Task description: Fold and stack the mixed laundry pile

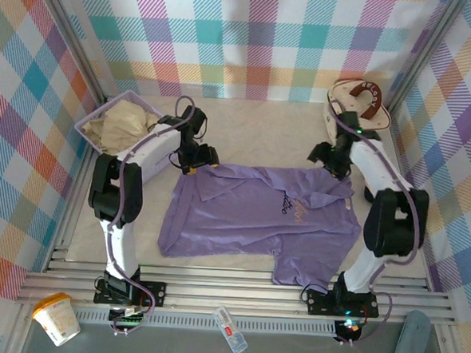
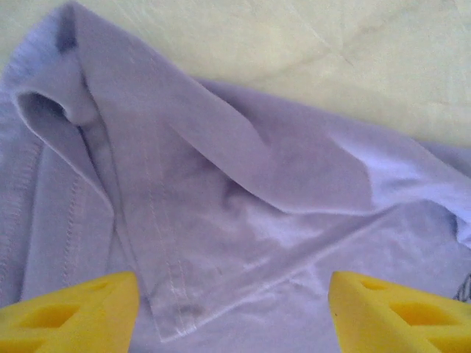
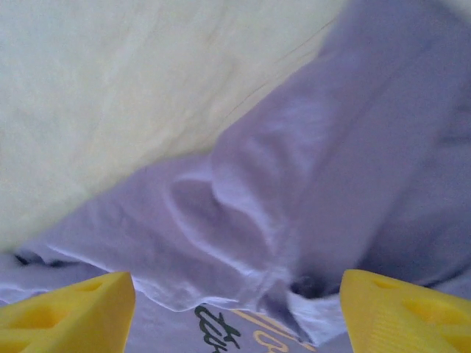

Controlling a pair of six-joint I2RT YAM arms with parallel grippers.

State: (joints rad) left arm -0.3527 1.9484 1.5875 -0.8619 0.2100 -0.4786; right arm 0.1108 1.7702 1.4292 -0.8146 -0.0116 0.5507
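Note:
The lavender-purple T-shirt (image 1: 257, 218) lies spread across the middle of the table, script print (image 1: 291, 205) facing up. My left gripper (image 1: 198, 160) hovers over its far left corner, open; its yellow fingers (image 2: 73, 312) straddle a folded hemmed flap (image 2: 184, 220). My right gripper (image 1: 326, 160) is over the far right edge, open, yellow fingers (image 3: 401, 312) either side of a rumpled fold (image 3: 243, 235) above the print (image 3: 221, 334). The beige-cream garment (image 1: 127, 123) lies bunched in the basket at the far left.
A lavender perforated basket (image 1: 92, 125) sits at the far left corner. A cream round case with a brown handle (image 1: 360, 100) stands at the far right. Below the table's front rail lie a cup (image 1: 56, 317), a small bottle (image 1: 230, 330) and a grey object (image 1: 412, 341).

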